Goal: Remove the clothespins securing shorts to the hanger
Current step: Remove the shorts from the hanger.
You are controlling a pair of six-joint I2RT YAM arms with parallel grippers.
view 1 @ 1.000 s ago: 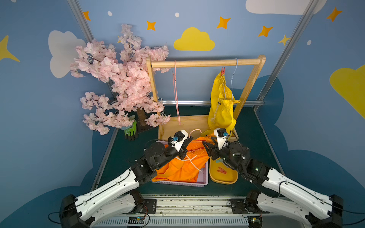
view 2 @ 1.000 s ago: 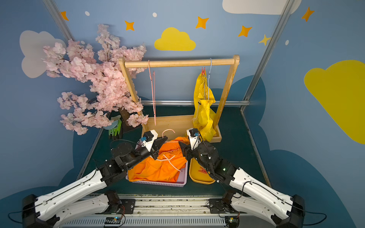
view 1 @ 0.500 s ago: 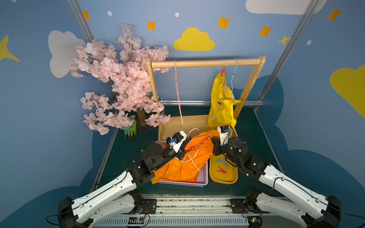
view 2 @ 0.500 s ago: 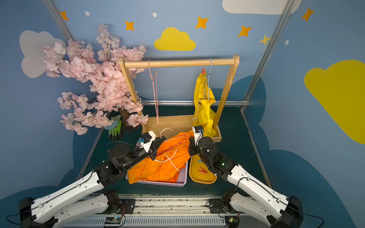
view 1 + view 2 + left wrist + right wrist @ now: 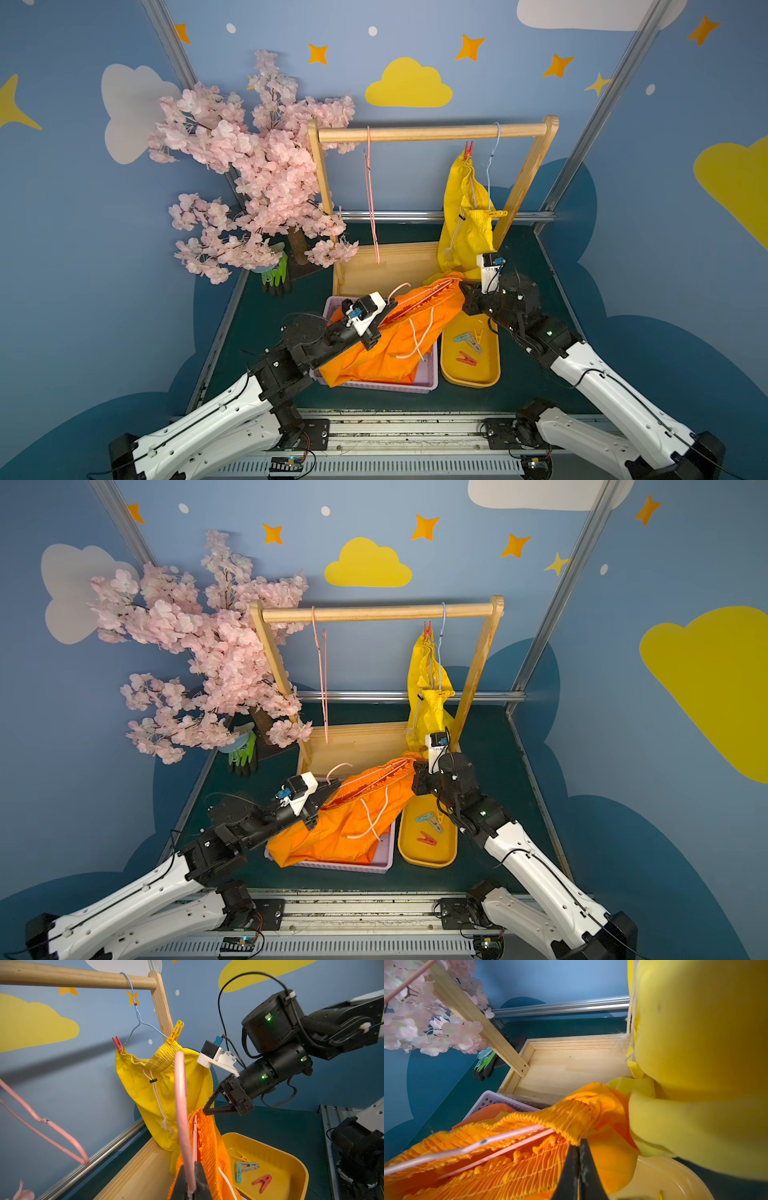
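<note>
Orange shorts (image 5: 395, 349) hang on a pink hanger (image 5: 180, 1095) over a lilac basket (image 5: 430, 380). My left gripper (image 5: 390, 307) (image 5: 190, 1165) is shut on the hanger's hook. My right gripper (image 5: 462, 291) (image 5: 579, 1141) is shut on the far end of the orange waistband (image 5: 529, 1122). No clothespin shows on these shorts. Yellow shorts (image 5: 465, 216) hang from a blue hanger (image 5: 137, 1016), pinned by a red clothespin (image 5: 117, 1044) and a yellow clothespin (image 5: 176, 1031). Loose clothespins, among them a teal one (image 5: 239, 1172) and a red one (image 5: 262, 1182), lie in the yellow tray (image 5: 490, 374).
The wooden rack (image 5: 432, 134) stands at the back with an empty pink hanger (image 5: 370, 187) on its rail. A pink blossom tree (image 5: 249, 174) and green-and-black gloves (image 5: 276, 274) are at the back left. The yellow shorts hang close beside my right wrist.
My right gripper has gone from open to shut on the orange waistband end and shifted back-right. The hanger and waistband now stretch tauter between the two grippers.
</note>
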